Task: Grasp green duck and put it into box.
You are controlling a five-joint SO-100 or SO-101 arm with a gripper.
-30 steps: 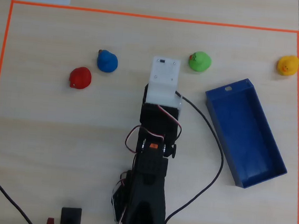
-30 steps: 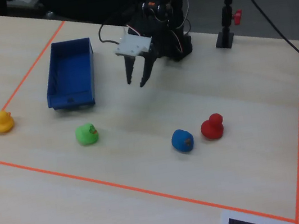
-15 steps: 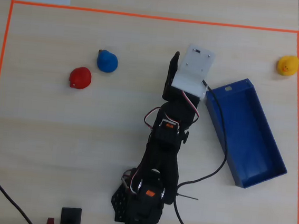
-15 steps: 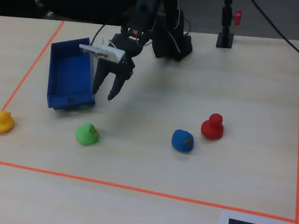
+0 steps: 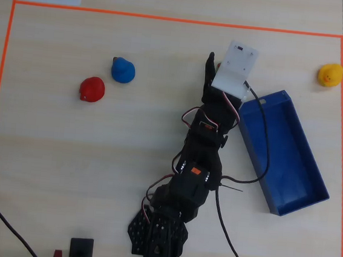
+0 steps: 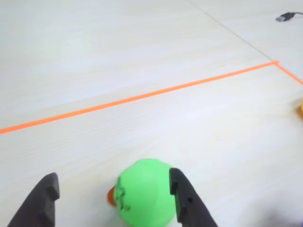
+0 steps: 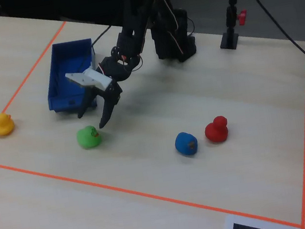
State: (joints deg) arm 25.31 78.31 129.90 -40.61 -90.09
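Green duck (image 7: 89,137) sits on the wooden table (image 7: 170,187) just below the wide-open, empty gripper (image 7: 95,116), near the short end of the blue box (image 7: 53,72).

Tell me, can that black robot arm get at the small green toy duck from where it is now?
Probably yes. The open gripper hangs just above the green duck, which sits between its fingers in the wrist view, with nothing in between.
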